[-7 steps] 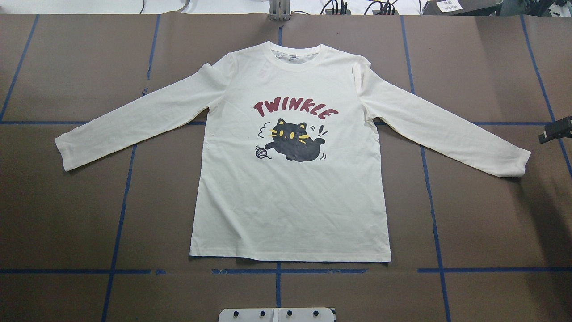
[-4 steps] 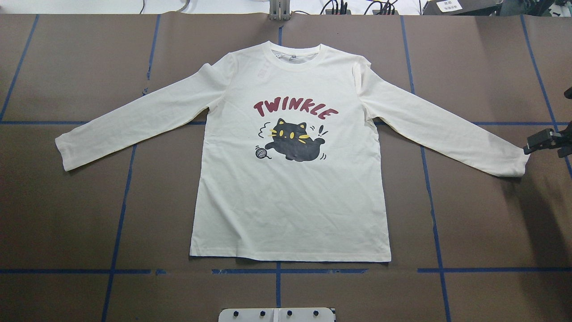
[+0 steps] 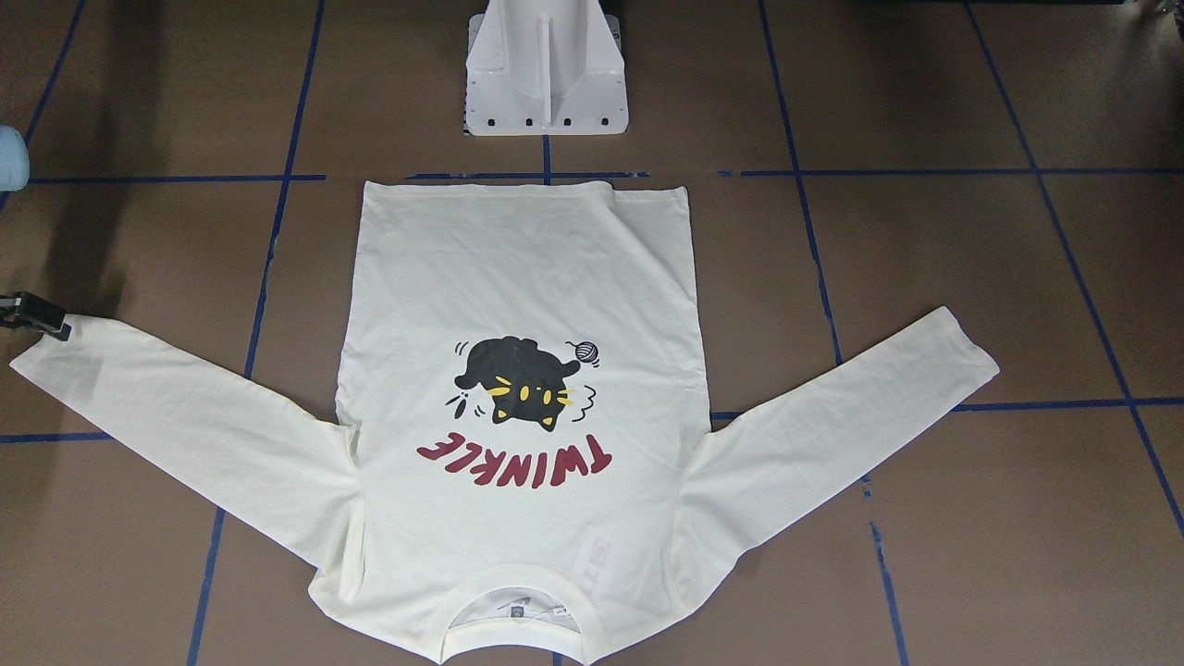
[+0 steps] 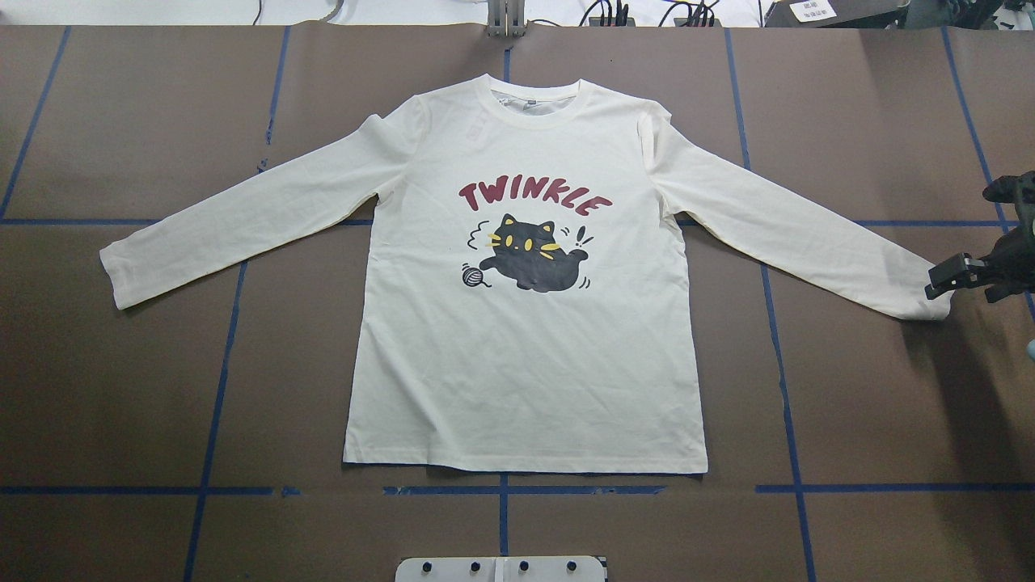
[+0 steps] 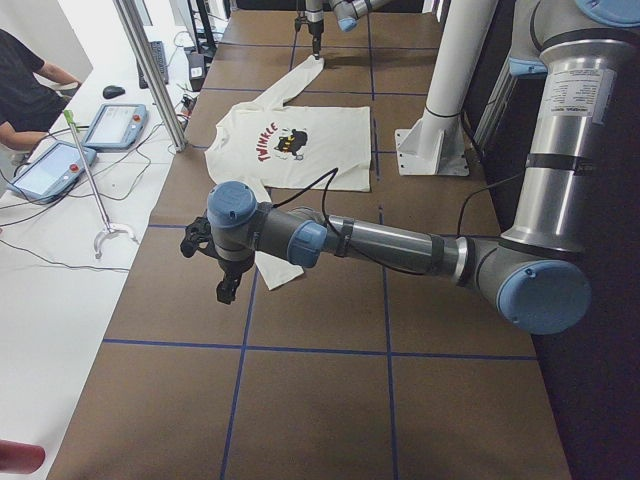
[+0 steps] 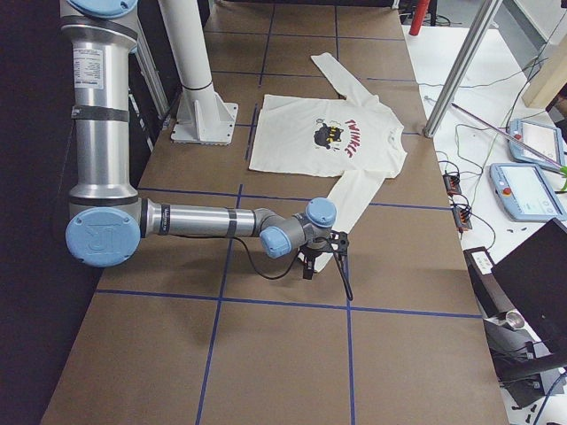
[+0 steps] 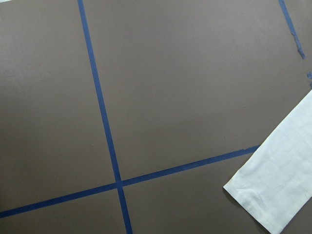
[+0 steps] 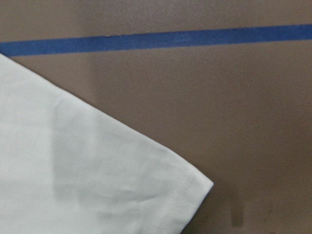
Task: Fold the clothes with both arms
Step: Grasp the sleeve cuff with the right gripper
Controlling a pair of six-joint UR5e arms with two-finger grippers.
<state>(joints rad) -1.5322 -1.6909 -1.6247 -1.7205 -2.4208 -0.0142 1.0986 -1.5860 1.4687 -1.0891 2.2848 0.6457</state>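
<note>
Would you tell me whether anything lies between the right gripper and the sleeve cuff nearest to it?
Nothing visible does: the right gripper is right at the edge of the cuff, with only bare table around them.

Overhead and front views opposed above shirt (image 4: 525, 364), side views from table (image 4: 121, 388) ends, wrist cameras close-up
</note>
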